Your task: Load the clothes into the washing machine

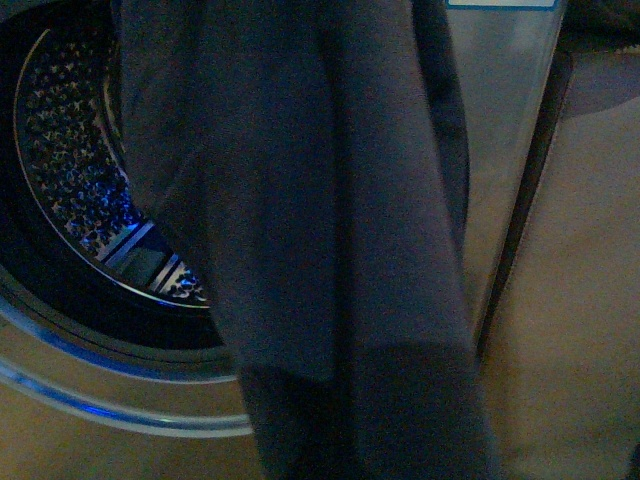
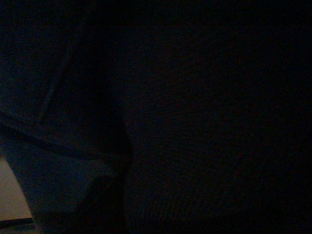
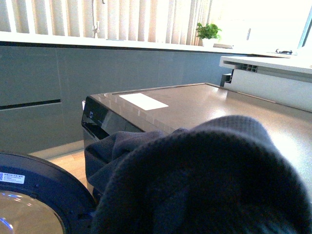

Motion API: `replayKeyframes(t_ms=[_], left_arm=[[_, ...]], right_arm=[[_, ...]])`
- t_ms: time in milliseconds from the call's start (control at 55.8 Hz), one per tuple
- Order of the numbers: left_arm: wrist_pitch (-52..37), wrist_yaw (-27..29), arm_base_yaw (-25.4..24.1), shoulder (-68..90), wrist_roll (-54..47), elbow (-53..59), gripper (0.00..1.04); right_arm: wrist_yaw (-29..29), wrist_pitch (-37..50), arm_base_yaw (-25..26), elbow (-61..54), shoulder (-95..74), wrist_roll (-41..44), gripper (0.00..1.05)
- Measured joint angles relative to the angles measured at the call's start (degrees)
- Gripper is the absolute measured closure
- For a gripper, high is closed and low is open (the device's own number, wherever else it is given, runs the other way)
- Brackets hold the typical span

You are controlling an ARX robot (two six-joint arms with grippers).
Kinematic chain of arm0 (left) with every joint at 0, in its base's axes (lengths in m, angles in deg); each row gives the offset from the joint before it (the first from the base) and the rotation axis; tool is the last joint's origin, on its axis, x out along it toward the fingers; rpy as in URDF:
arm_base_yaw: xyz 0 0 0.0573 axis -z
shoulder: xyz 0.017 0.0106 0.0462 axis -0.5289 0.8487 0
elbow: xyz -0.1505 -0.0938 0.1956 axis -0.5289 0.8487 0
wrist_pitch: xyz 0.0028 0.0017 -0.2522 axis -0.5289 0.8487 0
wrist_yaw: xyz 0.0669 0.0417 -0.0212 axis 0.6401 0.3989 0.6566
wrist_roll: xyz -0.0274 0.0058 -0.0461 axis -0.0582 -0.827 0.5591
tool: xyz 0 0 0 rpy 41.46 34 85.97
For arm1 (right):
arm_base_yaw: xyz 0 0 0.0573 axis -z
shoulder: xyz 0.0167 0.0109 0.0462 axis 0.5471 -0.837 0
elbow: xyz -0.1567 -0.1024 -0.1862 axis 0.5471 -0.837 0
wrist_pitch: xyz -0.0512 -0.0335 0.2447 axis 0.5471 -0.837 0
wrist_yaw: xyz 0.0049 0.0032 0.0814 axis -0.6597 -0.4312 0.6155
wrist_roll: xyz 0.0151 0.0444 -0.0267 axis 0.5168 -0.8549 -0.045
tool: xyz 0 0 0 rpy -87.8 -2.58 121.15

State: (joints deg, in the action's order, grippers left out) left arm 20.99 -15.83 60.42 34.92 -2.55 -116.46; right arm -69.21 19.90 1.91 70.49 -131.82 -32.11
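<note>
The clothes, a dark navy-grey garment, hang limp down the middle of the front view, in front of the washing machine's porthole. The perforated steel drum shows at the left behind the cloth, lit blue inside. In the right wrist view the clothes bulge over the camera and hide my right gripper, which is shut on them above the washing machine's grey top. The left wrist view is dark. Neither gripper shows.
The washing machine's round door stands open, seen in the right wrist view. A beige panel is right of the machine. Grey cabinets, blinds and a potted plant lie behind it.
</note>
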Motion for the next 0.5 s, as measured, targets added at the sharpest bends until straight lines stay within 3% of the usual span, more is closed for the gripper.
replayKeyframes(t_ms=[197, 502], left_arm=[[0.2, -3.5, -2.9, -0.9, 3.3, 1.2, 0.88], [-0.2, -7.0, -7.3, -1.0, 8.6, 5.0, 0.92]], right_arm=[[0.0, 0.0, 0.0, 0.0, 0.0, 0.0, 0.45], [0.0, 0.0, 0.0, 0.0, 0.0, 0.2, 0.06]])
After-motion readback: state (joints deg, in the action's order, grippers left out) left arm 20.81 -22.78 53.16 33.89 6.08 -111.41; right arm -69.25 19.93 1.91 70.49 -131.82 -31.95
